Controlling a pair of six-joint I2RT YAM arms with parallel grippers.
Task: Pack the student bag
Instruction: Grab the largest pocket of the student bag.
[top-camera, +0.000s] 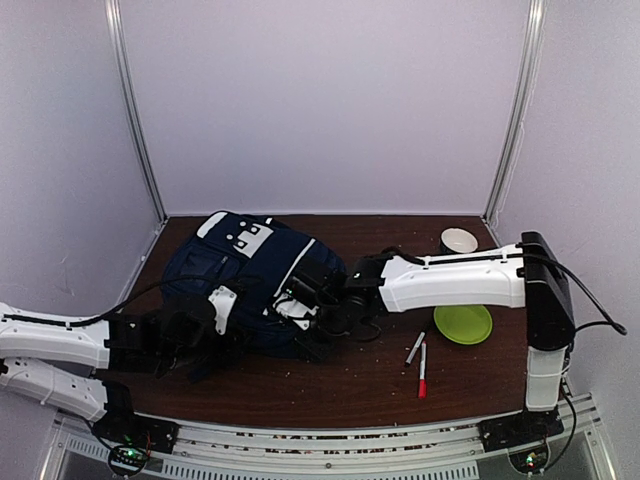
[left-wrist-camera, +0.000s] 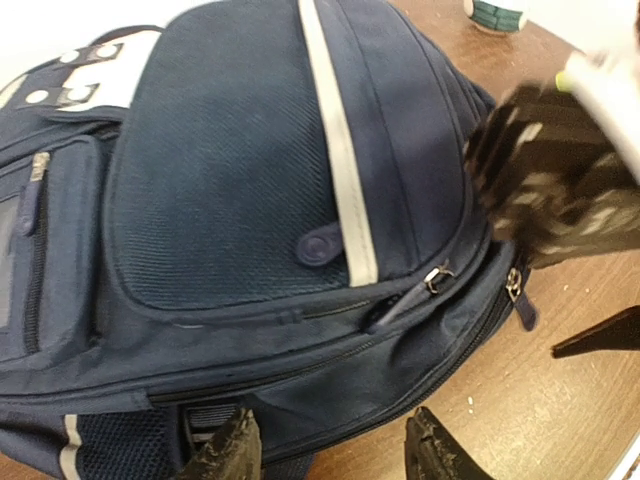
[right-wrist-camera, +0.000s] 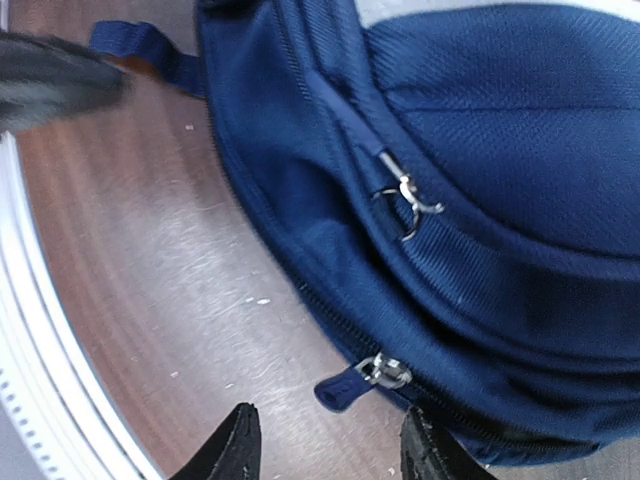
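One big thing matters here: the student bag (top-camera: 250, 275), lying flat on the table (top-camera: 340, 390), left of the middle. Its long axis runs on a slant. The end with the white patch (top-camera: 248, 238) points to the far left, the other end to the near right. Every zip that shows looks closed, so I judge that a compartment must be opened before anything goes in.

Two zip pulls sit on the bag's near-right flank. In the right wrist view the lower one, with a blue fabric tab (right-wrist-camera: 338, 388), hangs at the bag's edge. It is just ahead of the right gripper (right-wrist-camera: 325, 450) and close to the line between its fingers. The metal pull (right-wrist-camera: 405, 200) is farther ahead, up the bulge. This gripper's fingers stand apart and hold nothing. It is the nearer of the two to the pulls, and with the tab almost straight in front, a short advance should bring the tab between the fingers.

The left gripper (left-wrist-camera: 335, 455) is at the bag's near-left side, its fingers also apart and empty, with the bag's edge just beyond them — well placed, I judge, to pin the fabric while the other draws along the zip.

Well apart to the right lie the things probably meant for packing: a green plate (top-camera: 463, 323), a white cup (top-camera: 458, 240), a red pen (top-camera: 422, 372) and a grey marker (top-camera: 414, 348).
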